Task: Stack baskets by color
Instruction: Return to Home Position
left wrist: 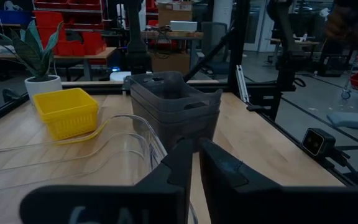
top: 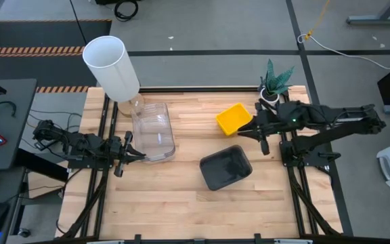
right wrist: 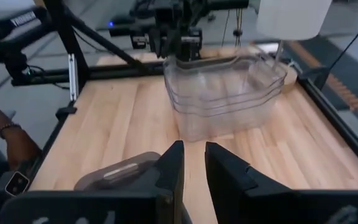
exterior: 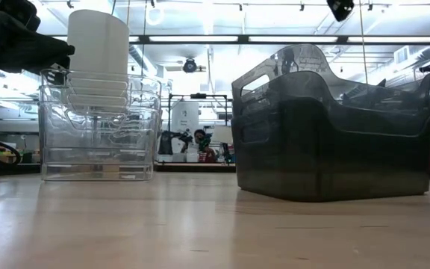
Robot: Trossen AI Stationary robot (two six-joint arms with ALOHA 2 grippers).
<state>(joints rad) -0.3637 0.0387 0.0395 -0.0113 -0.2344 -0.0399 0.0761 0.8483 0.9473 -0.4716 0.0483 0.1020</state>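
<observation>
A stack of clear baskets (top: 153, 132) stands left of the table's middle. Nested yellow baskets rest on their bottoms at the far right. Nested dark grey baskets (top: 225, 167) stand nearer and to the right. My left gripper (left wrist: 196, 165) lies level by the clear stack's near left corner (top: 138, 154). Only a slit shows between its fingers, with nothing in it. My right gripper (right wrist: 193, 158) hangs raised between the yellow and grey baskets (top: 246, 132). It points toward the clear stack (right wrist: 222, 93), a narrow gap between its fingers, empty. My left gripper's fingertips are by the rim (left wrist: 160, 152) at the clear stack's near left corner. I cannot tell whether they touch it.
A tall white cylinder (top: 110, 64) stands at the far left, behind the clear stack. A small potted plant (top: 273, 85) stands at the far right. A person's hand (right wrist: 11, 134) shows off the table's near side. Bare wood lies along the near edge (top: 181, 210).
</observation>
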